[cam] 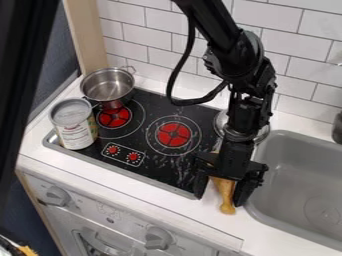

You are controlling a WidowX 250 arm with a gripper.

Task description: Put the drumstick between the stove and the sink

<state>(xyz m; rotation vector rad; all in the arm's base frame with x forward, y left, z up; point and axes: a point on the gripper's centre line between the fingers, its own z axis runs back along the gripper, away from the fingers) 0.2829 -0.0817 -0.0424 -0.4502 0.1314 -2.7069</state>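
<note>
A white tiled wall (304,60) rises behind the stove (150,172), with a pale wood panel (83,35) at the stove's back left and dark cloth (57,65) beyond its left side. The white counter (167,204) surrounds the stove and runs on to its right, where the grey sink (287,165) is set in, a narrow strip of counter between the two. Below the stove's front edge is the oven front (107,230), with big round knobs. The arm (250,95) comes down from above over the stove's right side, its cable looping over the stove's back edge. A metal pot (108,86) sits on the stove's back left corner, and an open can (75,131) stands on its front left part, near the pot. By the stove's back right corner is a round metal dish (259,135), partly hidden behind the arm; it and the sink are the things closest to the claw (220,199). The claw is at the stove's front right corner, its fingers spread wide with the drumstick (226,194) between them. The drumstick's thin end points frontward over the strip right of the stove; its thick end is mostly hidden, and I can't tell whether it touches the counter.
</note>
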